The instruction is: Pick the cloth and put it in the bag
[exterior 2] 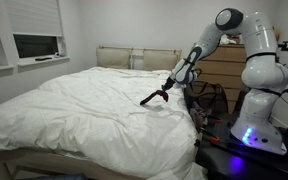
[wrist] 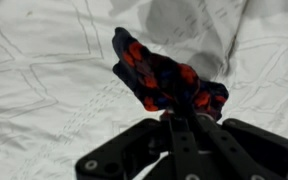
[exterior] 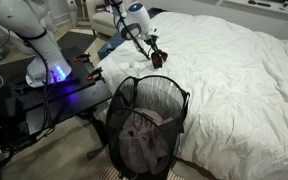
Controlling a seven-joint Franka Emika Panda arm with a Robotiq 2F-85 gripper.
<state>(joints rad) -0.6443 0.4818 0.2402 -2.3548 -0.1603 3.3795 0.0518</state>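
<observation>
The dark red and black patterned cloth (wrist: 164, 78) hangs from my gripper (wrist: 174, 112), which is shut on it just above the white bedsheet (wrist: 44, 80). In both exterior views the cloth (exterior: 157, 57) (exterior 2: 154, 97) dangles from the gripper (exterior: 150, 46) (exterior 2: 168, 87) over the bed near its edge. The bag, a tall black mesh hamper (exterior: 147, 125), stands on the floor beside the bed, nearer the camera than the gripper, with pinkish-grey clothes (exterior: 139, 135) inside. In the other exterior view only part of the hamper shows behind the arm.
The white bed (exterior 2: 84, 105) fills most of the scene, with a headboard (exterior 2: 129, 55) at the wall. A black table (exterior: 44, 95) holds the robot base with a blue light. A wooden dresser (exterior 2: 224, 70) stands behind the arm.
</observation>
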